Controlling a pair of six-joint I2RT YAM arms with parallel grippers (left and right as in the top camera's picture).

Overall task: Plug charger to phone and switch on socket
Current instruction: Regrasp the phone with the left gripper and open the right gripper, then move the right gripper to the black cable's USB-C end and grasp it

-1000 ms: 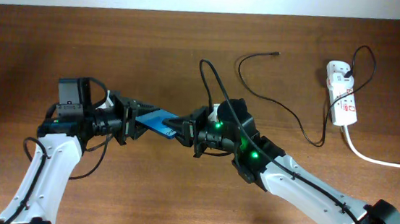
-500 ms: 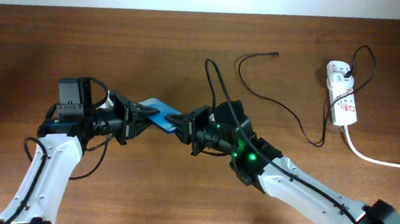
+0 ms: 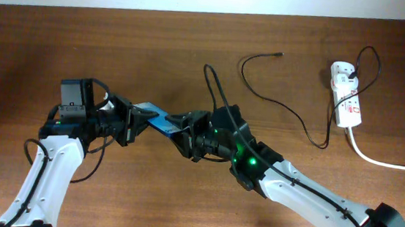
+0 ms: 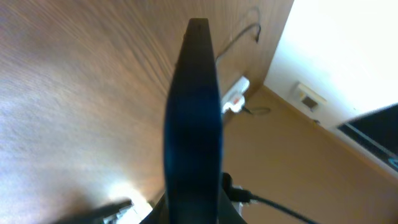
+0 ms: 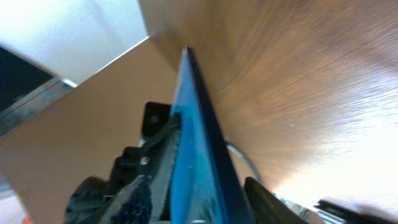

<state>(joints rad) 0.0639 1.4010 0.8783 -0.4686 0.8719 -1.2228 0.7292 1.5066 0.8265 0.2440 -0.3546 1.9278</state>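
Note:
The phone, blue screen, hangs tilted above the table between both grippers. My left gripper is shut on its left end; in the left wrist view the phone shows edge-on between the jaws of my left gripper. My right gripper straddles its right end. In the right wrist view the phone sits between the fingers of my right gripper, with gaps beside it. The black charger cable lies at the back right, its tip free. The white socket lies far right.
The socket's thick white cord runs off the right edge. My right arm's own black cable loops up behind the gripper. The socket also shows far off in the left wrist view. A pale wall borders the table's back edge.
My right gripper has opened, over the phone's right end. The phone and my left gripper have stayed in about the same place, and the phone tilts more.

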